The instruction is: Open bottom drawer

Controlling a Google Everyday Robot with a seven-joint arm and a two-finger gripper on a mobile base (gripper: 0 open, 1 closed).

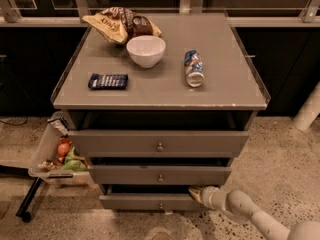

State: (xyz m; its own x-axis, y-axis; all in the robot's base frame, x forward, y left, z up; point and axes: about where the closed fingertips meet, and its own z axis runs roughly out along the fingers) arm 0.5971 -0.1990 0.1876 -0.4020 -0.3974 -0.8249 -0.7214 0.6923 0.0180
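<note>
The bottom drawer (150, 202) is the lowest, slimmest grey-brown front of three, with a tiny round knob (161, 206) at its centre. It stands slightly pulled out, with a dark gap above it. My gripper (196, 192) comes in from the lower right on a white arm (250, 214). Its tip sits at the top right edge of the bottom drawer front, in the gap under the middle drawer (160, 175). The top drawer (159, 143) is the tallest front, above.
On the cabinet top (225, 74) lie a chip bag (120, 24), a white bowl (145, 50), a can (193, 68) on its side and a dark snack bar (108, 81). A clear bin (55, 156) with fruit hangs at the cabinet's left. A white post (307, 109) stands at the right.
</note>
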